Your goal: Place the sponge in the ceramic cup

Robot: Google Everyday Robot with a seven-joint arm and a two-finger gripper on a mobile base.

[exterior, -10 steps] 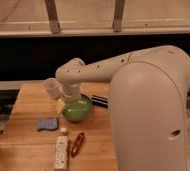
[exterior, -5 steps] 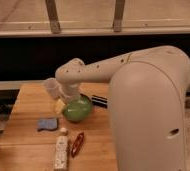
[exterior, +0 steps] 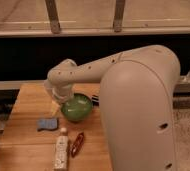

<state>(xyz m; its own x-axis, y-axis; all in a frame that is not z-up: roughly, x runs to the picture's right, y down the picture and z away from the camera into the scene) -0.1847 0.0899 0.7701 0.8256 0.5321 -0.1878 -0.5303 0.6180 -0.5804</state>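
The blue sponge [exterior: 48,123] lies flat on the wooden table [exterior: 28,100], at the left, in front of the arm. The arm reaches left from the big white body and bends down at its end just left of the green bowl [exterior: 77,107]. The gripper [exterior: 58,98] is at that low end, above and right of the sponge and apart from it. The ceramic cup is almost wholly covered by the arm's end; only a pale bit [exterior: 55,105] shows at its left edge.
A white bottle [exterior: 61,150] and a red object [exterior: 78,144] lie near the table's front edge. A dark item [exterior: 95,98] sits right of the bowl. The robot's white body [exterior: 138,110] fills the right side. A dark wall with a rail runs behind.
The arm's end has shifted left, and it now covers the cup that showed beside the bowl. The sponge, bowl, bottle and red object have not moved.
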